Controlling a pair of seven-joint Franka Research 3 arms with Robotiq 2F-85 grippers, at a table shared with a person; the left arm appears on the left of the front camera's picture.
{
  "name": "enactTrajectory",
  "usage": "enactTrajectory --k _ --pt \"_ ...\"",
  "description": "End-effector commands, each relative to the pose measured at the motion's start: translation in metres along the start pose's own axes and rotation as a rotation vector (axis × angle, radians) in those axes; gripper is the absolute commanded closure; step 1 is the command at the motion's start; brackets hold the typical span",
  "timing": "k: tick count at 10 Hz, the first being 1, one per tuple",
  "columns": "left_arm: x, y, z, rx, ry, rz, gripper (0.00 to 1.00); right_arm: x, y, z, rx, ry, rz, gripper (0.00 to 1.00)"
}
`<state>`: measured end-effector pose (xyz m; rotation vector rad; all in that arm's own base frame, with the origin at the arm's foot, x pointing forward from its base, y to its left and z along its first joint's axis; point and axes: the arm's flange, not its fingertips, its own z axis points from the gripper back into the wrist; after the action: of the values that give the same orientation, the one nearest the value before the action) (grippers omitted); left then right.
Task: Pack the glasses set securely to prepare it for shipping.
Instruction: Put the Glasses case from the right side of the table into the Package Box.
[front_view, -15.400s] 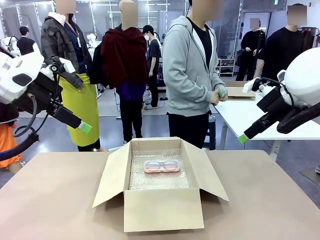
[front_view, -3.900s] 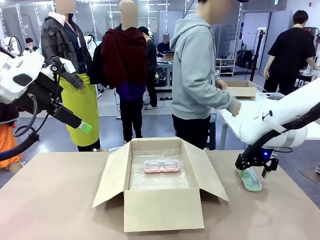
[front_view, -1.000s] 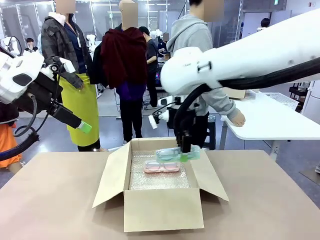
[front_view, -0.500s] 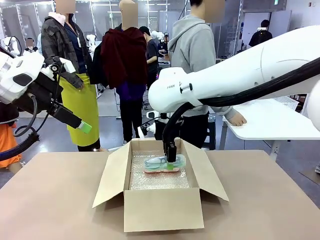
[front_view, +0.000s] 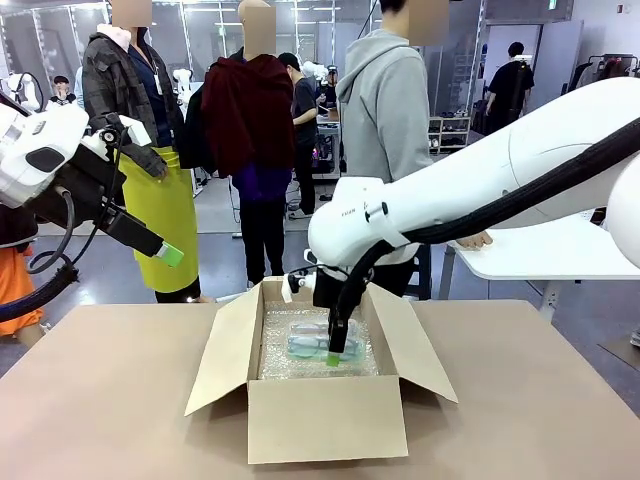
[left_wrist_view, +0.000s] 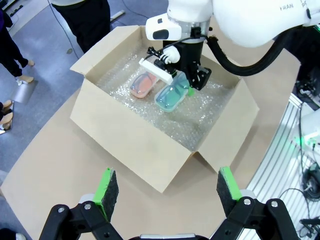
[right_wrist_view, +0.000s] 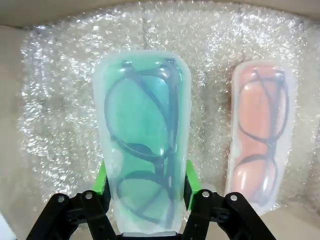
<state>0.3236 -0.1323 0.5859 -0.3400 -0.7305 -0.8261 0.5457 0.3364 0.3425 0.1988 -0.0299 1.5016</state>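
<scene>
While the right arm reached across from the right side and bent down into the open cardboard box (front_view: 325, 420), its right gripper (front_view: 333, 352) pointed down inside, jaws closed on one end of the mint green glasses case (right_wrist_view: 142, 125), green pads pressed to both long sides. Case sat low inside the box beside the pale pink glasses case (right_wrist_view: 260, 125), the two lengthwise parallel with a gap between. Left wrist view showed the mint case (left_wrist_view: 170, 95) tilted, gripped end higher; can't tell if the far end touched the liner. Pink case (left_wrist_view: 142, 85) lay flat on the bubble wrap (right_wrist_view: 55, 100) lining the box floor, dark spectacles visible through both clear tops. Box flaps stood spread open, box on the tan table (front_view: 100, 400). Left arm was raised at the left, well away from the box, left gripper (left_wrist_view: 166, 187) with jaws wide apart, nothing between them. Person in a grey hoodie (front_view: 385, 110) stood at the far side.
</scene>
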Motion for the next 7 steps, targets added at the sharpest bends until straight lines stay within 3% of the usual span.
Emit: enactTrajectory --k 1,3,4,7 --pt "-0.0002 0.0001 0.0016 -0.010 -0.007 0.002 0.00 -0.0034 0.0082 -0.0090 -0.020 -0.014 -0.016 0.79" --pt "-0.0002 0.0001 0.0016 -0.010 -0.007 0.002 0.00 -0.0025 0.0075 -0.0117 -0.022 -0.002 -0.012 0.79" --pt "-0.0002 0.0001 0.0016 -0.010 -0.007 0.002 0.00 -0.0003 0.0093 -0.0083 -0.027 0.003 -0.002 0.00" --pt "-0.0002 0.0001 0.0016 -0.010 -0.007 0.002 0.00 0.0035 0.0140 -0.0052 -0.052 -0.007 0.000 0.00"
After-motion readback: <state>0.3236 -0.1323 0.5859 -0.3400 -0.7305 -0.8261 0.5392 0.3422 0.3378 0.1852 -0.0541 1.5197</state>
